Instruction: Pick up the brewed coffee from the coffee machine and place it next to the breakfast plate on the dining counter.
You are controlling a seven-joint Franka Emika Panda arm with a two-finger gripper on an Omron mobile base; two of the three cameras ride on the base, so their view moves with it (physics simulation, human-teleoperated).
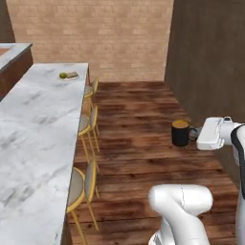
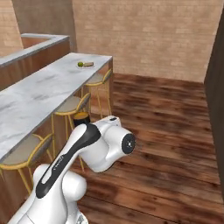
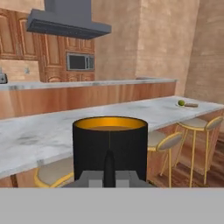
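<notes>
The brewed coffee (image 1: 180,132) is a black mug with brown liquid at its top, held upright in the air over the wooden floor. My gripper (image 1: 194,134) is shut on the mug's side handle, reaching in from the right. In the hand view the mug (image 3: 109,142) stands right in front of my gripper (image 3: 109,176), its handle between the fingers. Part of the mug (image 2: 82,118) peeks out behind my arm. The breakfast plate (image 1: 69,75) (image 2: 85,64) (image 3: 186,104) lies at the far end of the dining counter (image 1: 38,129) (image 2: 39,94) (image 3: 52,131). The coffee machine is out of view.
Yellow-legged stools (image 1: 85,125) (image 2: 70,106) (image 3: 192,124) line the counter's side between the mug and the countertop. A dark wall (image 1: 206,57) rises to the right. Behind the counter runs a raised wooden ledge (image 3: 87,94), with a range hood (image 3: 65,22) beyond.
</notes>
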